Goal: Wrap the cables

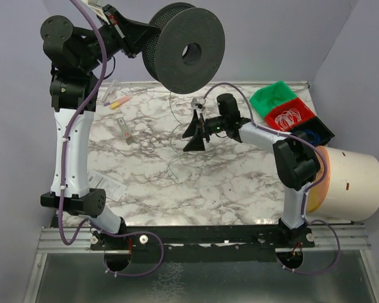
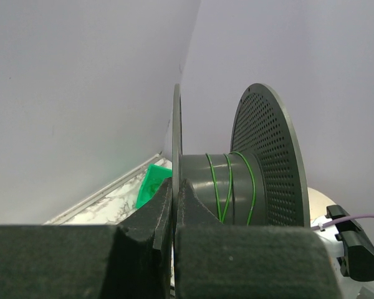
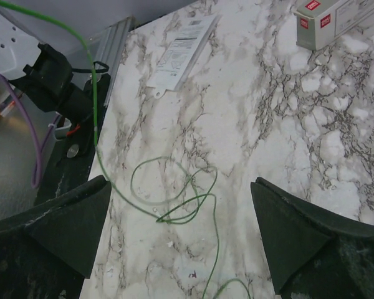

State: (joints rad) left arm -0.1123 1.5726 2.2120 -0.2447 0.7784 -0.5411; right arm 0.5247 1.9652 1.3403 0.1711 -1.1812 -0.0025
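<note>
Black foam pads of the left gripper: pressed together on the thin near flange of the spool, which it holds high over the middle of the far edge.
Right gripper: spread wide, nothing in it, held nearly level over the marble table.
Green wire: hair-thin, lying in loose curls on the marble ahead of the right gripper, seen through the gap between its two fingers and touching neither.
Its run: the curls have no single long axis. One strand climbs away to the upper left of the right wrist view, towards the spool, I'd guess.
Nearer arm: the right, plainly; the left has its grip taken up by the spool.
Coming move, as I judge it: a reach to the left and a pinch, since the wire sits ahead of the gap.
Left wrist view alone: a few green turns already round the hub.
Right wrist view alone: the wire's colour and its curls.
Top view alone: the wire is barely a grey thread, but whitish coils show in a red bin, well off to the right.
</note>
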